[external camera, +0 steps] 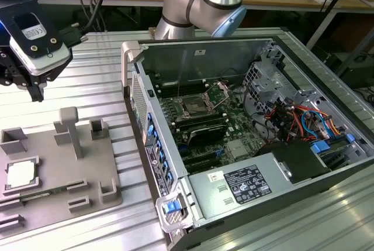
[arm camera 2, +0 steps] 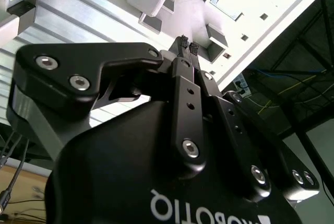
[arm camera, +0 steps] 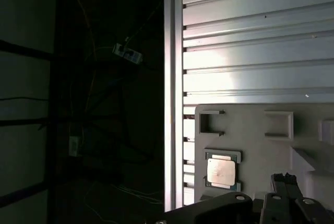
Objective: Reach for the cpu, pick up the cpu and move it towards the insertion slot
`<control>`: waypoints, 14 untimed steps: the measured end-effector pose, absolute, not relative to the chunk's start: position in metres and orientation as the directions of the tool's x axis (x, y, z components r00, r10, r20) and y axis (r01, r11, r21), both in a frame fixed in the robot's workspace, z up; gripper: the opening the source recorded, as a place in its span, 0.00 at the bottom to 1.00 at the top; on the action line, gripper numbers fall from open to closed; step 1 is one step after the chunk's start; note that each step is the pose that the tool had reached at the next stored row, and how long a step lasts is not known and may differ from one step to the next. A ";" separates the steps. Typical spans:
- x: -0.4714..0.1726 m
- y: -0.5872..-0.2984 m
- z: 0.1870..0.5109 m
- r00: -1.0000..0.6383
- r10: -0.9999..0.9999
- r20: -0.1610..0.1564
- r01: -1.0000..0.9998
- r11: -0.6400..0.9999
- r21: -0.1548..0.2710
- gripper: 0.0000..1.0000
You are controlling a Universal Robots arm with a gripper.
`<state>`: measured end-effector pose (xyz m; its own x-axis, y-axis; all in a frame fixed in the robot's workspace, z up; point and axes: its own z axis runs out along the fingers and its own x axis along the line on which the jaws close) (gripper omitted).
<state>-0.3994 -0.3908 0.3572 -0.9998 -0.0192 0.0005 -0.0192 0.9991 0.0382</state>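
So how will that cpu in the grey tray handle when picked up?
The cpu is a thin flat square with a metal top: probably stiff and light, unlikely to roll. Framed by a recess in the grey tray, it likely needs a straight lift.

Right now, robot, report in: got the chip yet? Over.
Gripper shut, empty, up off the table, apart from the chip. Cpu lies flat in its pocket on the grey holder, untouched. Nothing on top of it.

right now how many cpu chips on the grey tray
1: the cpu lies in a recess of the grey tray, at the exterior view's left edge; the tray's cropped part could hide more.
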 end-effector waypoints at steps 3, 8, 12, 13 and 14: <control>-0.402 -0.391 0.357 -1.000 -0.019 0.000 -0.019 0.999 0.038 0.11; -0.403 -0.391 0.357 -1.000 -0.019 0.000 -0.019 0.999 0.038 0.11; -0.403 -0.391 0.357 -1.000 -0.019 0.001 -0.019 0.999 0.038 0.11; -0.404 -0.391 0.357 -1.000 -0.019 0.001 -0.019 0.999 0.038 0.11; -0.404 -0.391 0.357 -1.000 -0.019 0.001 -0.019 0.999 0.038 0.11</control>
<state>-0.4039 -0.3911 0.3569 -0.9998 -0.0190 0.0005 -0.0190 0.9991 0.0381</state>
